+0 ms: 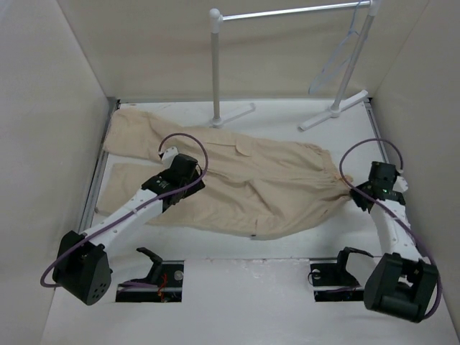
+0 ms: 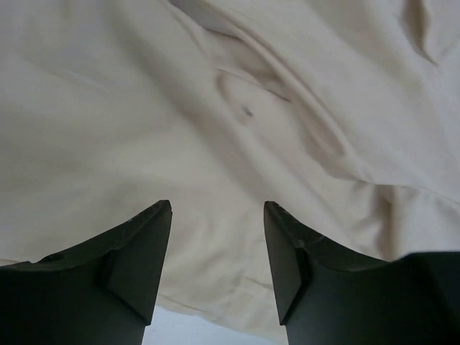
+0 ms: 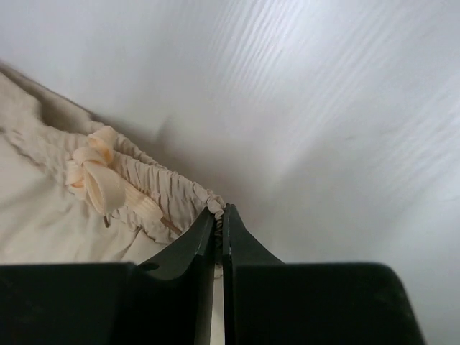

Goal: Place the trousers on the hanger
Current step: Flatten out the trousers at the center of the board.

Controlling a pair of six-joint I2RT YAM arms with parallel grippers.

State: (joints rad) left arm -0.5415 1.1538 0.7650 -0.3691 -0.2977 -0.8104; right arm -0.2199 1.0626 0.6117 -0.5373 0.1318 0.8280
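Beige trousers lie left-to-right, their waistband pinched between the closed jaws of the right gripper; left gripper, jaws apart, over the legs; wire hanger hangs beyond, nearer the right arm.

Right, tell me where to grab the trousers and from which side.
Take the gathered waistband at its edge, coming in low from the right. The elastic bunches the cloth into a thick ridge there; elsewhere the trousers lie flat on the table. The right gripper is shut on that edge.
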